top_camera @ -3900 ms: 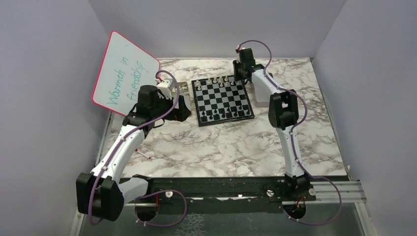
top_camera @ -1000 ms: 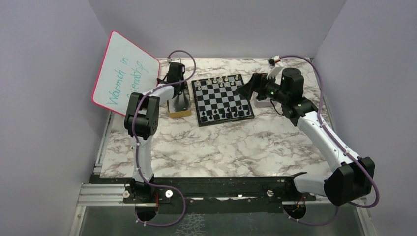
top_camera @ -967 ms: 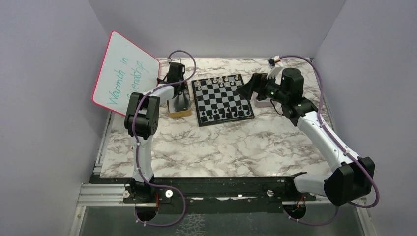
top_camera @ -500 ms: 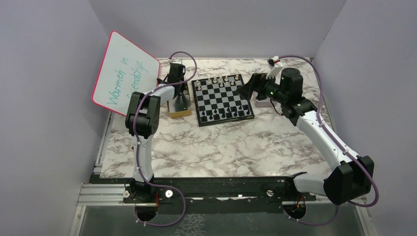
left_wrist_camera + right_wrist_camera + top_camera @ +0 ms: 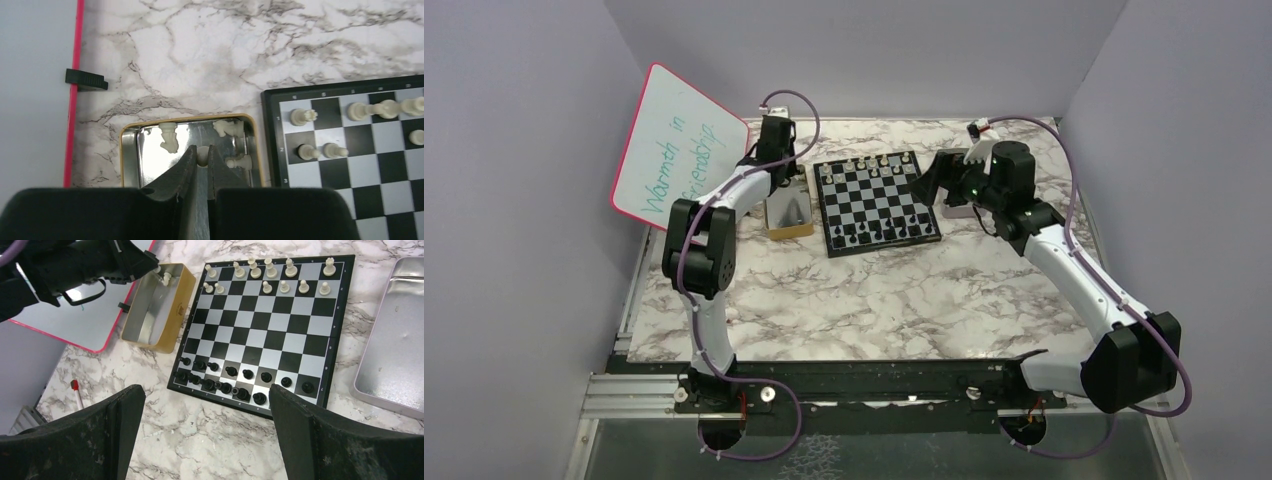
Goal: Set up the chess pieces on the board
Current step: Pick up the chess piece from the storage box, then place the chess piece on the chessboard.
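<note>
pale chess piece [image 5: 202, 156], seen end-on, pinched by narrow left tool [image 5: 202, 150]; right tool [image 5: 206, 390] gapes wide.

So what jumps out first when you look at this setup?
The small black-and-pale checkered chessboard sits at the far middle of the marble table, pale pieces lined along its far side and black ones along its near side. Just left of it, the left pincer is closed on a pale chess piece above a gold-rimmed shiny metal tin. A pink-edged whiteboard with teal handwriting stands tilted by the left wall.
</note>
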Motion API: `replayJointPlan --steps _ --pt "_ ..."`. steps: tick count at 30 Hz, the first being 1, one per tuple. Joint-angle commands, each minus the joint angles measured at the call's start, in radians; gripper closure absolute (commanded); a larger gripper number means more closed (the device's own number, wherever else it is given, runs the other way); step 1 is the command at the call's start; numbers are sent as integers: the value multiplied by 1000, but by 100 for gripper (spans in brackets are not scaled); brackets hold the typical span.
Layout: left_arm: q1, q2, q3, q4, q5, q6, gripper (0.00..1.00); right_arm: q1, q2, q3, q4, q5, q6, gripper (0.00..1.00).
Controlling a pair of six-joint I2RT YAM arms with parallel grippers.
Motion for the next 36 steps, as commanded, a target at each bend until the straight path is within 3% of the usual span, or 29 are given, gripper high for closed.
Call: replayJointPlan --steps 1,8,20,36 --pt "-38 -100 12 -41 41 10 90 -4 -34 -10 13 3 -2 0" --pt "-115 -124 49 -63 98 -10 90 -3 -61 -18 16 22 6 0" --pt "-248 27 169 -48 119 -25 89 -4 -74 -43 34 41 11 0" --pt "-285 221 261 71 102 -23 88 -3 -71 -46 34 55 1 0"
